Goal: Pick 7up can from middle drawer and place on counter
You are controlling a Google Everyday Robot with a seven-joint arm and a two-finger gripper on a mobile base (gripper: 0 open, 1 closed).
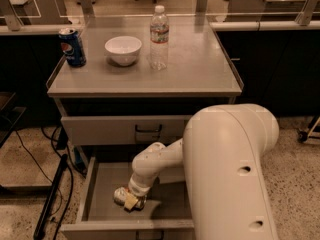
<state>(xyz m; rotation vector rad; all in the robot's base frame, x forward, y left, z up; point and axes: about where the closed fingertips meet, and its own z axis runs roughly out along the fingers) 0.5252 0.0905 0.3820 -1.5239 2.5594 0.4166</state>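
I see the gripper [131, 200] down in the middle drawer [102, 184], right against the 7up can [120, 195] on its floor; whether it grips, I cannot tell.

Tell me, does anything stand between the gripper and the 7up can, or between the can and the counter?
Nothing visible. The gripper is right at the 7up can in the open middle drawer. On the counter, the Pepsi can, bowl and water bottle stand toward the front.

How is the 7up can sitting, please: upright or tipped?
Tipped: the 7up can lies on its side on the middle drawer floor, with the gripper against it.
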